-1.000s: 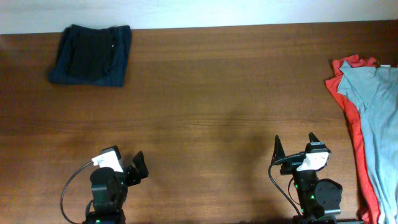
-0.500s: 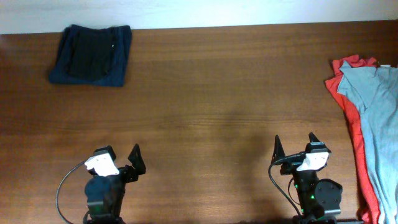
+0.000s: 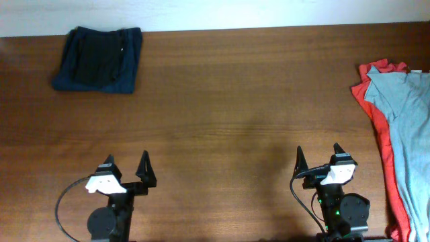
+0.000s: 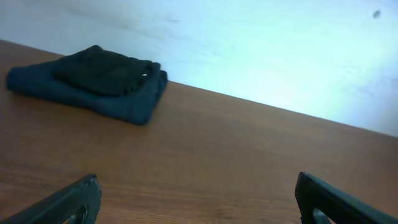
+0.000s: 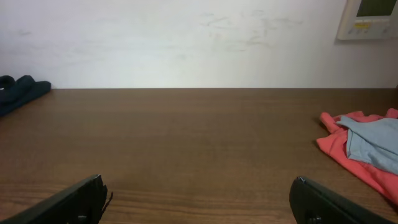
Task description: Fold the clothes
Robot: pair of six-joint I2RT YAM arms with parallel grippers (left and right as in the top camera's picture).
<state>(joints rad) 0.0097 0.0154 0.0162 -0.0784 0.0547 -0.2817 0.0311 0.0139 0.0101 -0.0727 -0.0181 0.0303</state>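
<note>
Far left — clothes (image 3: 98, 59) — neat navy-black stack

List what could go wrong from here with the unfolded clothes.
The grey-blue shirt lies on the red garment, so the right gripper, open and empty, may pinch both layers. Both run past the overhead view's right edge, so part may hang off the table and slide. The left gripper, also open, is far from them: a long reach.
</note>
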